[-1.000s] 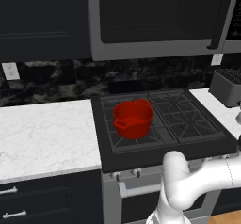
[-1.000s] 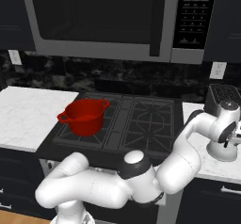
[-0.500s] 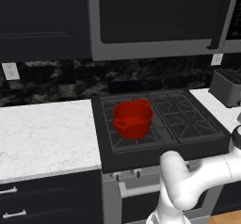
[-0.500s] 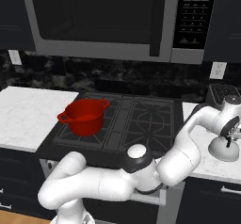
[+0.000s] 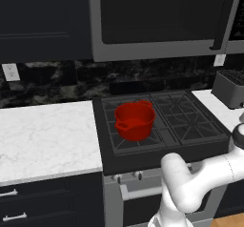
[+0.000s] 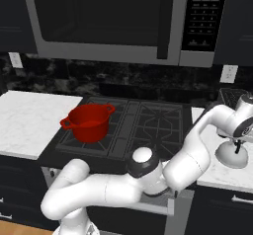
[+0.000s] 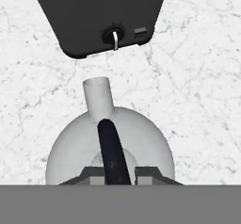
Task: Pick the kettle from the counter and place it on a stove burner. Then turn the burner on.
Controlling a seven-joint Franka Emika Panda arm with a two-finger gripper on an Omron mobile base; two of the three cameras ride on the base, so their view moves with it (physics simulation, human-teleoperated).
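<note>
Now as a second ago, the hand sits right over the kettle (image 6: 231,155), seen from the right base view.

One red pot (image 5: 135,120) stands on the front-left stove burner (image 5: 135,134) of the black cooktop; its inside reads as plain red, nothing visible in it. One toaster (image 5: 230,88) sits at the back of the right-hand worktop (image 6: 217,172), beyond the cooktop's right edge.

One kettle rests on that same worktop, in front of the toaster and apart from it. In the hand view the kettle's (image 7: 110,143) spout points toward the toaster's dark base (image 7: 99,16), and the dark handle (image 7: 113,155) runs along the same line.

The gripper (image 7: 113,171) has its fingertips (image 7: 149,172) on either side of the handle; whether the jaws press it I cannot tell.
</note>
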